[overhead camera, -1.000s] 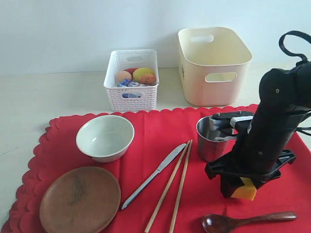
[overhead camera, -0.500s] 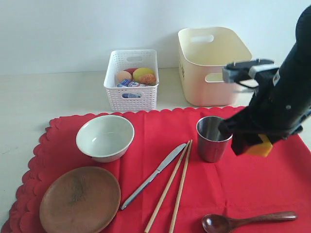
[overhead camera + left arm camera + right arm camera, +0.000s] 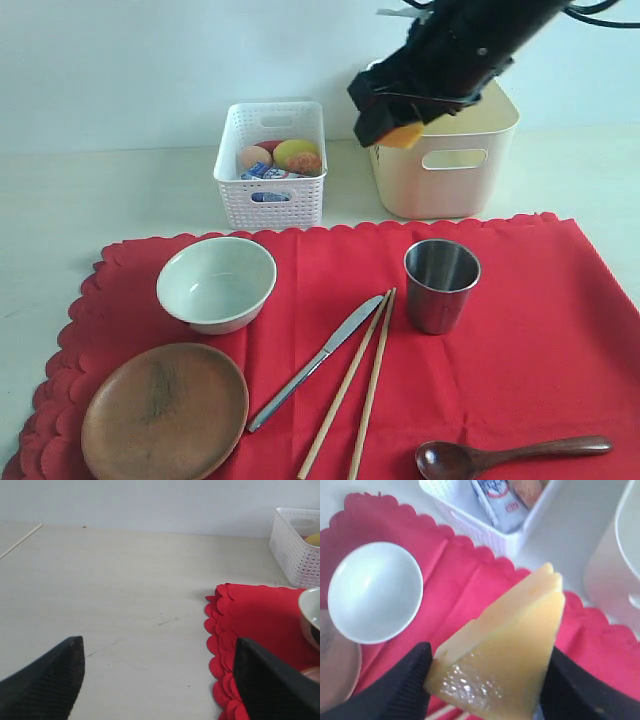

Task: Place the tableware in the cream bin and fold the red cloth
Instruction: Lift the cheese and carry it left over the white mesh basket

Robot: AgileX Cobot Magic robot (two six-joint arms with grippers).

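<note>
Left end effector [image 3: 157,650]: jaws spread wide, nothing between them, well above bare tabletop [image 3: 125,570] just off the scalloped left edge of the red cloth [image 3: 260,615]; I read that as parked clear of my other arm
Wooden plate [image 3: 165,410]: flat on the cloth's near left corner
Bowl [image 3: 216,282]: upright on the cloth just behind the plate
White basket [image 3: 270,205]: on the tabletop behind the cloth, holding an egg [image 3: 254,157], a lemon [image 3: 293,152] and a small carton [image 3: 262,172]; to me the home for food, not tableware
Knife [image 3: 318,362]: lying slantwise mid-cloth
Chopsticks [image 3: 372,385]: paired, just right of the knife and nearly parallel to it
Steel cup [image 3: 441,285]: upright on the cloth, right of centre
Right end effector [image 3: 490,680]: clamped on the cheese wedge [image 3: 403,135], a finger on either side, hanging high just right of the basket; cheese is not tableware, so I judge it is bound for the basket, freeing the cloth for folding
Cream bin [image 3: 440,195]: behind the cloth on the right; I cannot see any tableware in it from here
Spoon [image 3: 510,455]: at the cloth's near edge, bowl end pointing left
Progress: all six pieces sit on the cloth, which lies flat and unfolded
</note>
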